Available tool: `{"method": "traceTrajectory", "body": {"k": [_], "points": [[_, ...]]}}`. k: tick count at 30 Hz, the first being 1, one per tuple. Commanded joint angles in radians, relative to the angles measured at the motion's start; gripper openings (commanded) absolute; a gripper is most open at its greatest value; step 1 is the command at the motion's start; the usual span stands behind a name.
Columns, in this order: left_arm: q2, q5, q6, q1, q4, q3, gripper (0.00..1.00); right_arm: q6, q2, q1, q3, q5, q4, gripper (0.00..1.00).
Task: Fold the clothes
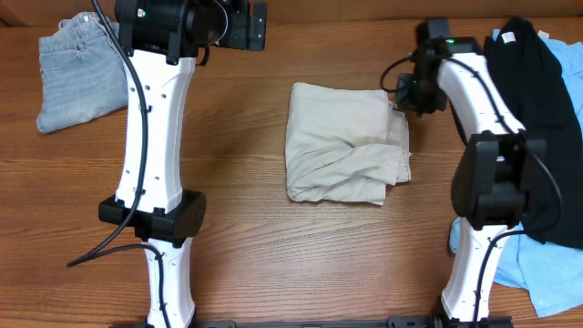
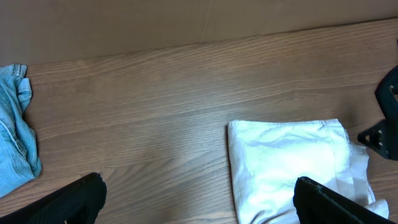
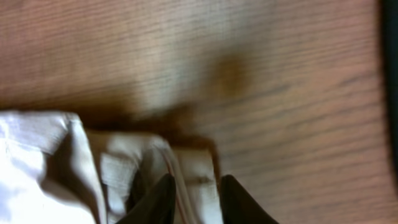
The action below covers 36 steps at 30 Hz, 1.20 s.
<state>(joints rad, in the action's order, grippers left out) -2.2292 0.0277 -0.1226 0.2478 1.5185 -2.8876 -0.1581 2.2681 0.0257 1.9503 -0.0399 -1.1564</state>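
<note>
Pale beige shorts point(image 1: 342, 141) on a brown wood-grain table point(image 1: 246, 246), faded blue denim point(image 1: 77, 73), a black garment point(image 1: 547, 109), a sky-blue top point(image 1: 545, 284).

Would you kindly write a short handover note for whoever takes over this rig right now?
Left gripper: open, empty, above bare table between the denim and the shorts.
Right gripper: fingers straddle the right edge of the beige shorts; I cannot tell whether it is clamped.
Things: the shorts lie mid-table. The light-blue denim is at the far left corner. The black garment and sky-blue top are heaped at the right.
Done: shorts folded into a rough rectangle, rumpled at the near right corner.
Left: neaten the shorts, then fold the heaped garments. Check the denim.
</note>
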Motion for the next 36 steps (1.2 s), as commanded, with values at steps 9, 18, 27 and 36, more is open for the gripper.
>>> {"method": "traceTrajectory", "body": {"k": [9, 18, 27, 36], "points": [[-0.008, -0.010, 0.019, -0.007, -0.015, 0.052, 1.00, 0.011, -0.238, 0.172, 0.045, -0.188, -0.205, 0.44], [-0.008, -0.011, 0.019, -0.007, -0.016, 0.064, 1.00, -0.159, -0.235, 0.277, -0.270, -0.084, -0.111, 0.55], [-0.008, -0.012, 0.019, -0.007, -0.016, 0.088, 1.00, -0.266, -0.235, 0.269, -0.561, -0.066, -0.008, 0.56], [-0.008, 0.043, 0.018, -0.005, -0.016, 0.197, 1.00, -0.257, -0.237, 0.238, -0.637, -0.067, 0.147, 0.85]]}}
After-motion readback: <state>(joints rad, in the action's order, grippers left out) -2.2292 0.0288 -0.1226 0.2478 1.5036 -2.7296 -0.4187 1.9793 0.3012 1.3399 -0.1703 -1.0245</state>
